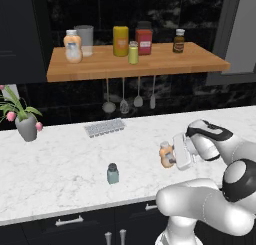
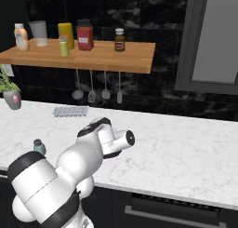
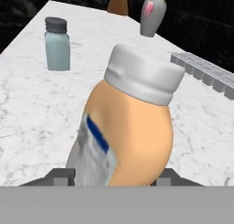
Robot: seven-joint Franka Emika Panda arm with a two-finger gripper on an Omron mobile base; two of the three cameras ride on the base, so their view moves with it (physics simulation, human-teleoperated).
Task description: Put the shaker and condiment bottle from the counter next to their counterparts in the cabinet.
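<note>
Two small containers are seen against the white veined marble counter (image 1: 60, 159) in the left base view: a pale teal glass shaker (image 1: 113, 173) near the front edge and a rounded orange bottle (image 1: 165, 154) at the gripper (image 1: 172, 156). Above, a wooden shelf (image 1: 150, 66) carries jars against a black wall. In the hand view the fingers (image 3: 61, 176) flank the bottle's base, touching it.

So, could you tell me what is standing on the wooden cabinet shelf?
On the cabinet: an orange bottle, clear cup, yellow canister, yellow-green shaker, red jar, brown bottle. Nothing seems hidden.
</note>
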